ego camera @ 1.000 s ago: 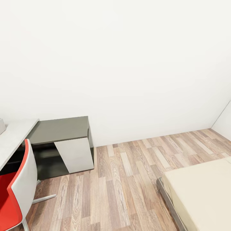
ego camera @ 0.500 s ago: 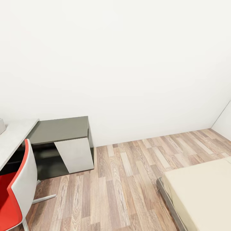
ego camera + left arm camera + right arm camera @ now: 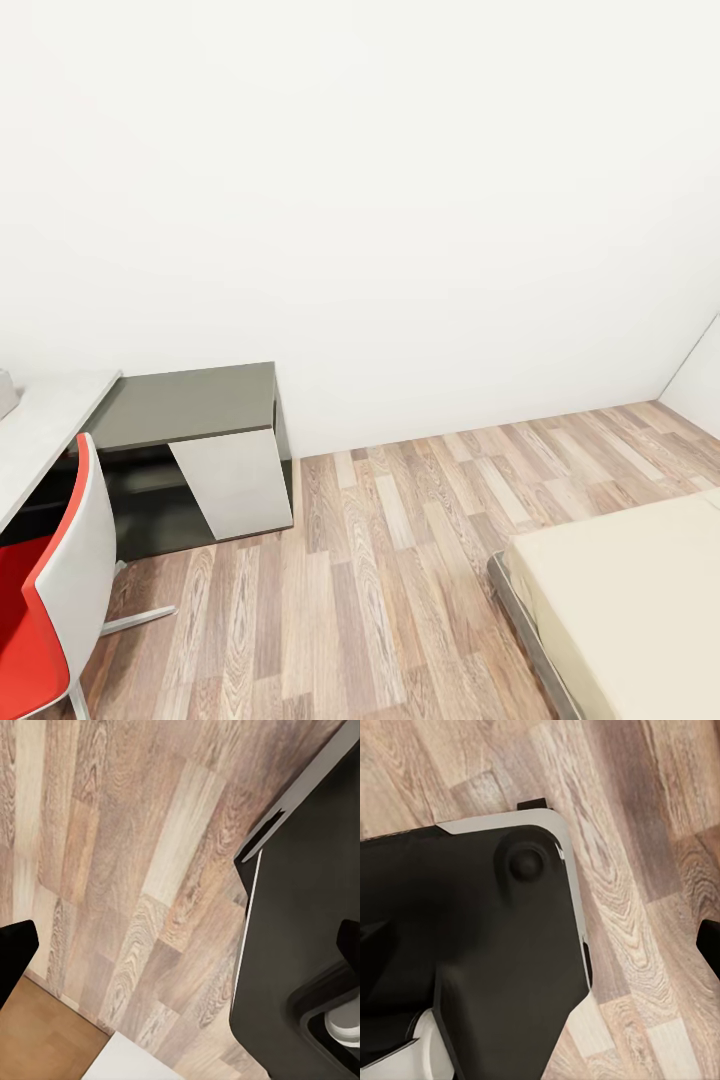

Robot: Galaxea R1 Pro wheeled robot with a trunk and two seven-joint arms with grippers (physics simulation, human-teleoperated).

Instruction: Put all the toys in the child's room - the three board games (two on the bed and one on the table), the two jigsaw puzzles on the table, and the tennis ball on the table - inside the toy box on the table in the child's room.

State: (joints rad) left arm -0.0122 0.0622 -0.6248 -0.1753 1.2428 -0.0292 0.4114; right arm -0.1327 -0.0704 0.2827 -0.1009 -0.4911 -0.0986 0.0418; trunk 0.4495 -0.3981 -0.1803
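While the head view shows desk [image 3: 190,405], chair [image 3: 60,580] and bed [image 3: 630,590], both wrist views show open, empty jaws.

The head view looks forward and down from standing height across the pale wood-plank floor [image 3: 400,560] toward a plain white wall [image 3: 400,200]. Both wrist views face steeply down, close above that same plank floor [image 3: 127,870] [image 3: 645,832] and the robot's black base [image 3: 472,945].

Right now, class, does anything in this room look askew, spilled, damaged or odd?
Nothing stands out. The red-and-white swivel chair stands upright at the pale grey desk, the dark cabinet sits square to the wall, and the beige bed lies flat.
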